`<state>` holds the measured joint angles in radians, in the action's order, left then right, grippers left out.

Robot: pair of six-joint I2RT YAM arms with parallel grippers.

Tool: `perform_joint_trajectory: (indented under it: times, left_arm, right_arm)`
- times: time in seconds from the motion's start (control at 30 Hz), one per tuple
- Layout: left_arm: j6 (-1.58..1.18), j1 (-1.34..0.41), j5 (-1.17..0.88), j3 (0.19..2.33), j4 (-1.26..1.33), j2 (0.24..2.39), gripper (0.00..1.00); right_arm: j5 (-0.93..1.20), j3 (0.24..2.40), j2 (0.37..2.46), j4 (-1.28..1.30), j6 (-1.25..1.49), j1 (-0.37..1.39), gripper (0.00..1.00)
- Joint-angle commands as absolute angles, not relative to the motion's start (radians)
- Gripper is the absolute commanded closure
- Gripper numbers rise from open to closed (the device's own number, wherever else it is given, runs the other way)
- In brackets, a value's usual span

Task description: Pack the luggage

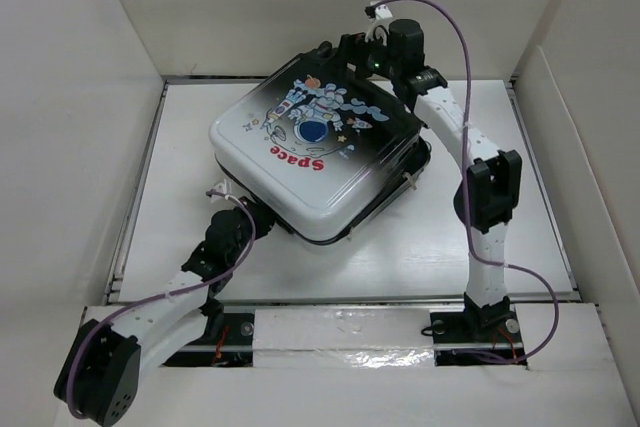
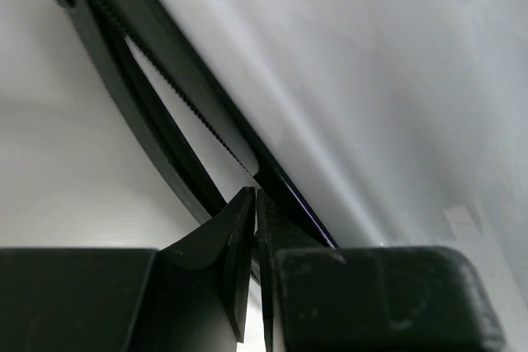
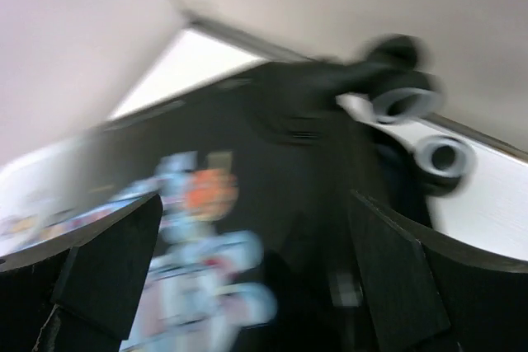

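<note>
Starting nearest, the left gripper, pinched almost shut with no hold discernible, meets the zip seam of the white-to-black hard-shell luggage, lying flat mid white table. White walls stand well off either side. The right gripper gapes empty at its far edge.

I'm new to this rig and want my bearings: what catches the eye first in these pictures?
The luggage stands out first, in the middle of the table, its white-to-black shell showing an astronaut cartoon and red "Space" lettering. The left pincer is shut at the zipper track on its near-left edge. The right pincer gapes open at the far corner, near the wheels.
</note>
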<state>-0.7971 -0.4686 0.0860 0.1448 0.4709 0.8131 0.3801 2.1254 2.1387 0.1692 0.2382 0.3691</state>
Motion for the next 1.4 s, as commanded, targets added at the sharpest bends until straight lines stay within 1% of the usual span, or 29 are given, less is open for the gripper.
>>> perform_joint_trajectory:
  times: [0.0, 0.03, 0.07, 0.1, 0.13, 0.17, 0.2, 0.23, 0.27, 0.3, 0.33, 0.37, 0.4, 0.43, 0.47, 0.53, 0.57, 0.63, 0.7, 0.73, 0.77, 0.83, 0.87, 0.93, 1.0, 1.07, 1.13, 1.23, 1.37]
  left_arm:
    - [-0.799, -0.524, -0.009, 0.215, 0.545, 0.851, 0.93]
    - [-0.804, -0.534, 0.014, 0.222, 0.545, 0.851, 0.93]
    - [-0.805, -0.544, 0.031, 0.236, 0.545, 0.847, 0.93]
    - [-0.807, -0.563, 0.052, 0.244, 0.537, 0.844, 0.93]
    - [-0.81, -0.572, 0.058, 0.248, 0.534, 0.842, 0.93]
    - [-0.814, -0.572, 0.06, 0.256, 0.534, 0.841, 0.93]
    - [-0.819, -0.586, 0.058, 0.259, 0.538, 0.841, 0.93]
    - [-0.83, -0.612, 0.06, 0.261, 0.545, 0.844, 0.93]
    - [-0.831, -0.63, 0.063, 0.268, 0.551, 0.856, 0.93]
    - [-0.833, -0.652, 0.086, 0.276, 0.549, 0.867, 0.93]
    - [-0.824, -0.701, 0.107, 0.285, 0.545, 0.877, 0.93]
    - [-0.815, -0.727, 0.133, 0.316, 0.531, 0.903, 0.93]
    - [-0.805, -0.75, 0.184, 0.333, 0.499, 0.917, 0.93]
    - [-0.798, -0.771, 0.204, 0.344, 0.491, 0.929, 0.93]
    - [-0.787, -0.797, 0.219, 0.365, 0.488, 0.957, 0.93]
    - [-0.781, -0.81, 0.212, 0.383, 0.502, 0.989, 0.93]
    - [-0.784, -0.81, 0.209, 0.4, 0.509, 1.023, 0.93]
    - [-0.787, -0.81, 0.187, 0.411, 0.534, 1.046, 0.93]
    - [-0.793, -0.81, 0.195, 0.419, 0.537, 1.055, 0.93]
    - [-0.793, -0.81, 0.202, 0.42, 0.532, 1.052, 0.93]
    - [-0.793, -0.81, 0.21, 0.419, 0.525, 1.034, 0.93]
    - [-0.788, -0.81, 0.23, 0.417, 0.505, 1.013, 0.92]
    - [-0.784, -0.81, 0.232, 0.417, 0.497, 0.994, 0.92]
    - [-0.776, -0.81, 0.229, 0.42, 0.476, 0.982, 0.91]
    - [-0.772, -0.81, 0.216, 0.428, 0.457, 0.977, 0.9]
    - [-0.764, -0.81, 0.207, 0.428, 0.456, 0.976, 0.9]
    - [-0.762, -0.81, 0.199, 0.428, 0.449, 0.976, 0.9]
    - [-0.756, -0.81, 0.193, 0.428, 0.443, 0.97, 0.9]
    - [-0.755, -0.81, 0.187, 0.417, 0.44, 0.96, 0.9]
  right_arm:
    - [0.399, 2.036, 1.955, 0.153, 0.192, 0.324, 0.0]
    - [0.396, 1.993, 1.909, 0.143, 0.175, 0.31, 0.0]
    - [0.379, 1.939, 1.858, 0.112, 0.145, 0.31, 0.03]
    - [0.373, 1.875, 1.741, 0.088, 0.131, 0.31, 0.07]
    - [0.37, 1.712, 1.673, 0.056, 0.117, 0.31, 0.12]
    - [0.358, 1.618, 1.604, -0.027, 0.109, 0.31, 0.28]
    - [0.351, 1.52, 1.453, -0.066, 0.101, 0.324, 0.46]
    - [0.341, 1.314, 1.374, -0.104, 0.1, 0.337, 0.63]
    - [0.312, 1.208, 1.292, -0.183, 0.115, 0.363, 0.85]
    - [0.296, 1.109, 1.214, -0.216, 0.129, 0.38, 0.96]
    - [0.29, 1.01, 1.055, -0.241, 0.141, 0.399, 1.0]
    - [0.285, 0.824, 0.979, -0.306, 0.171, 0.444, 1.0]
    - [0.272, 0.74, 0.909, -0.323, 0.185, 0.468, 1.0]
    - [0.258, 0.671, 0.781, -0.319, 0.198, 0.491, 1.0]
    - [0.243, 0.566, 0.726, -0.29, 0.207, 0.512, 1.0]
    - [0.215, 0.494, 0.629, -0.214, 0.198, 0.566, 1.0]
    - [0.169, 0.468, 0.544, -0.133, 0.195, 0.583, 1.0]
    - [0.121, 0.393, 0.459, -0.062, 0.201, 0.624, 1.0]
    - [0.022, 0.321, 0.335, 0.007, 0.259, 0.644, 1.0]
    - [-0.029, 0.298, 0.298, 0.043, 0.288, 0.658, 0.94]
    - [-0.131, 0.278, 0.266, 0.092, 0.32, 0.658, 0.89]
    - [-0.17, 0.226, 0.193, 0.118, 0.376, 0.658, 0.87]
    - [-0.163, 0.212, 0.183, 0.106, 0.391, 0.658, 0.78]
    - [-0.158, 0.192, 0.196, 0.1, 0.406, 0.658, 0.69]
    - [-0.108, 0.186, 0.234, 0.058, 0.375, 0.658, 0.66]
    - [-0.052, 0.189, 0.317, 0.019, 0.35, 0.658, 0.62]
    - [-0.017, 0.202, 0.42, -0.029, 0.313, 0.678, 0.61]
    - [-0.051, 0.219, 0.507, -0.078, 0.295, 0.712, 0.57]
    - [-0.138, 0.25, 0.601, -0.117, 0.275, 0.753, 0.49]
